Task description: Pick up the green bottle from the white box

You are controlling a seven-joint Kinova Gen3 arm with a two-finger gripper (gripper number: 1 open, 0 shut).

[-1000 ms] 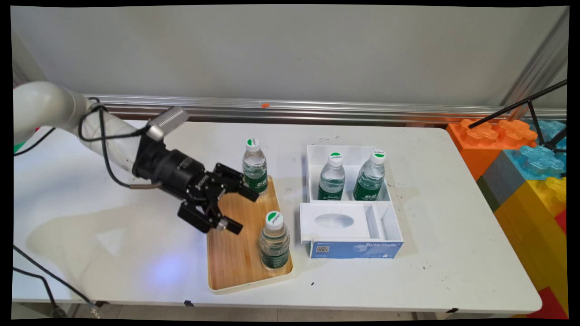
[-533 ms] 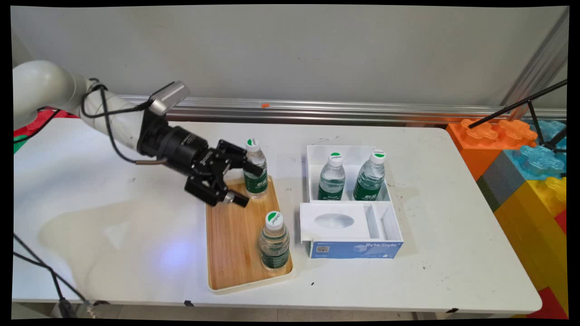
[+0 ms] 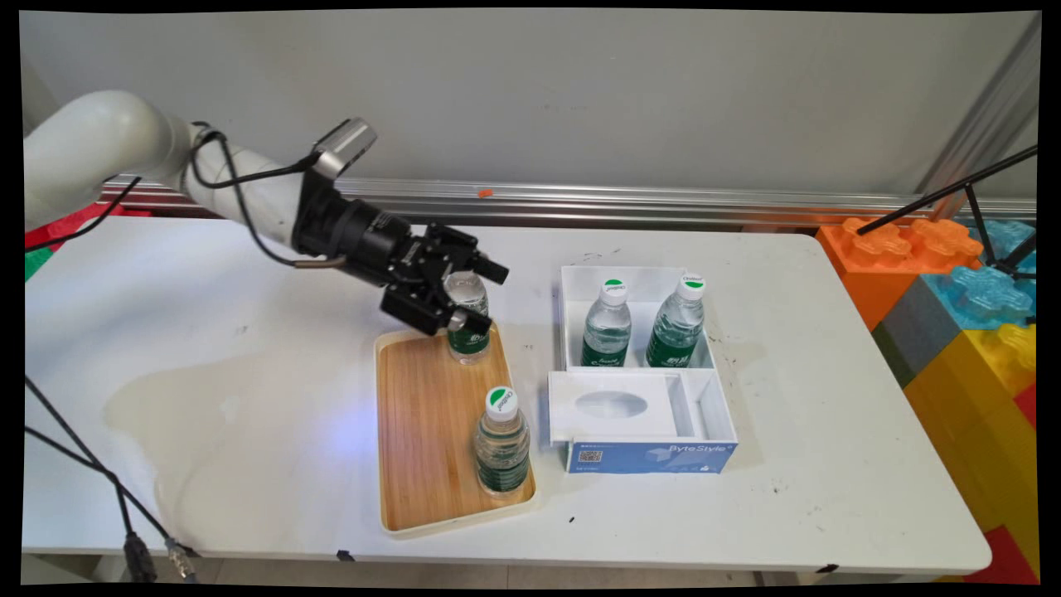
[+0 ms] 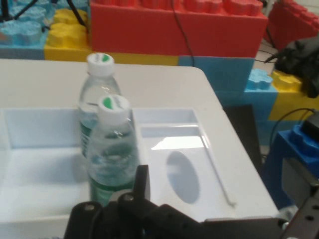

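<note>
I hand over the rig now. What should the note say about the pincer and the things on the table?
Pincer: open, fingers above and past the far bottle, nothing between them.
Far bottle and near bottle: upright on the wooden tray.
Two more bottles: upright in the white box.
Blue box: in front of it.

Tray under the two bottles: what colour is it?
Light wood-grain base with a cream rim; the tray shows best in the main view.

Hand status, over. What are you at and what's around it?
Hand open, passing over the far bottle on the wooden tray. Near bottle upright on same tray. White box beside it holds two bottles.
</note>
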